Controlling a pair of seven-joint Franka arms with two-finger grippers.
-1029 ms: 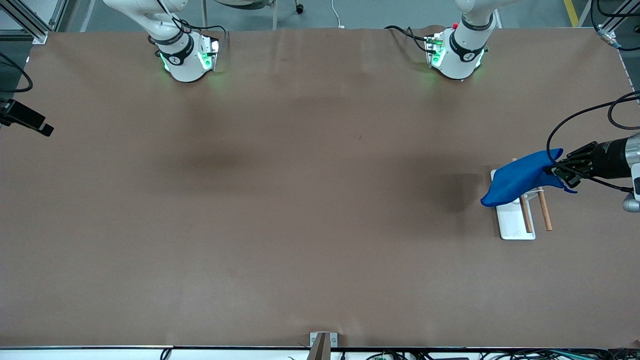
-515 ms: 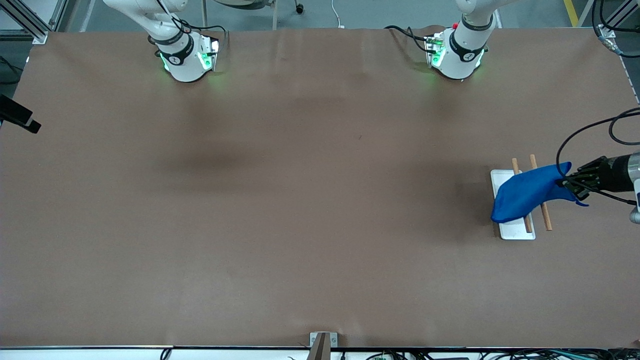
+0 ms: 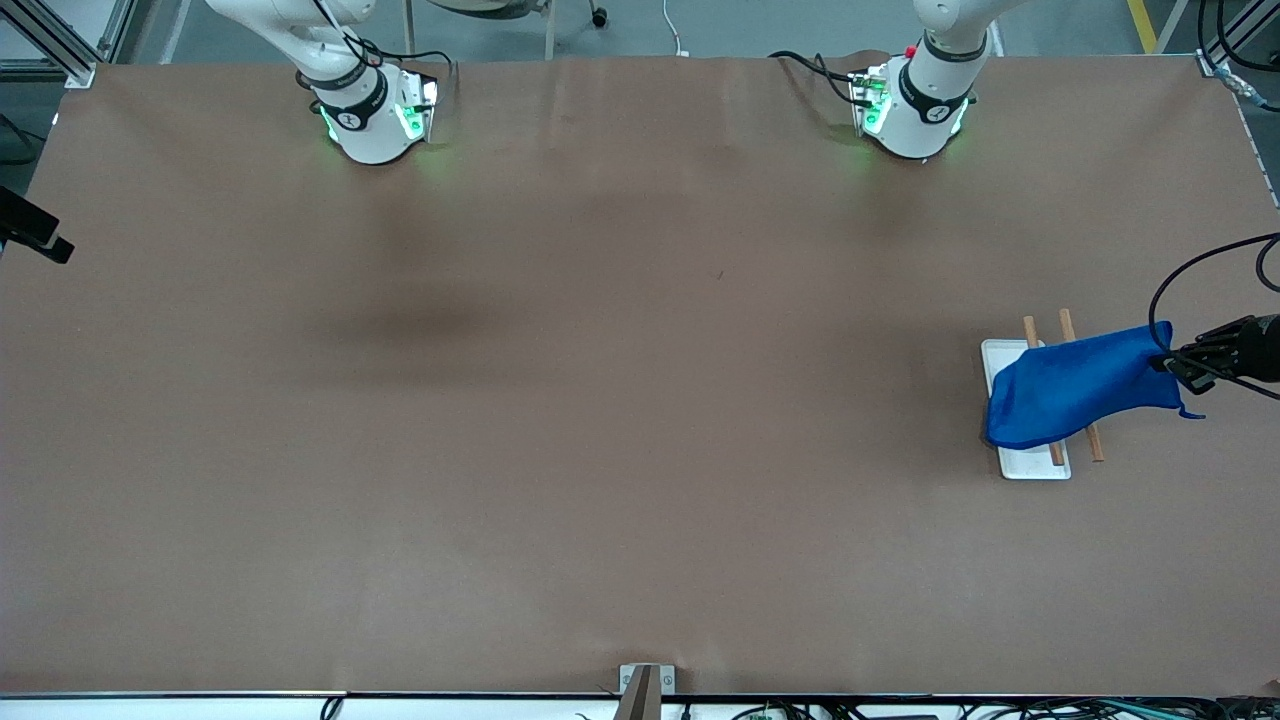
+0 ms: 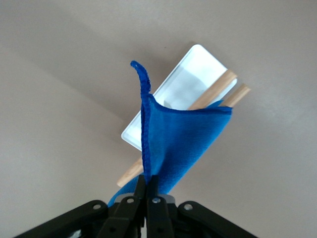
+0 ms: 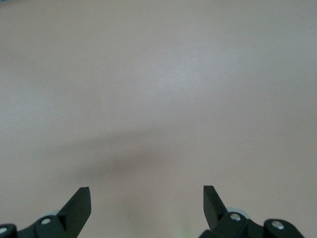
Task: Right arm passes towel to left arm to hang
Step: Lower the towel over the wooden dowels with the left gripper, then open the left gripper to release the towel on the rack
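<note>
My left gripper (image 3: 1166, 362) is shut on one edge of the blue towel (image 3: 1070, 386) at the left arm's end of the table. The towel stretches from the jaws across two wooden rods (image 3: 1095, 440) of a small rack with a white base (image 3: 1035, 464), and its free end hangs down over the base. In the left wrist view the left gripper (image 4: 147, 179) pinches the towel (image 4: 183, 144) above the rods (image 4: 225, 85) and the white base (image 4: 190, 72). My right gripper (image 5: 146, 191) is open and empty over bare brown table.
The two green-lit arm bases (image 3: 372, 120) (image 3: 912, 112) stand at the table edge farthest from the front camera. A black object (image 3: 30, 235) sticks in over the table edge at the right arm's end. A metal bracket (image 3: 640, 690) sits at the near edge.
My left gripper has moved toward the left arm's end of the table, pulling the towel out across the rods. The towel now lies lower and more spread over the rack.
</note>
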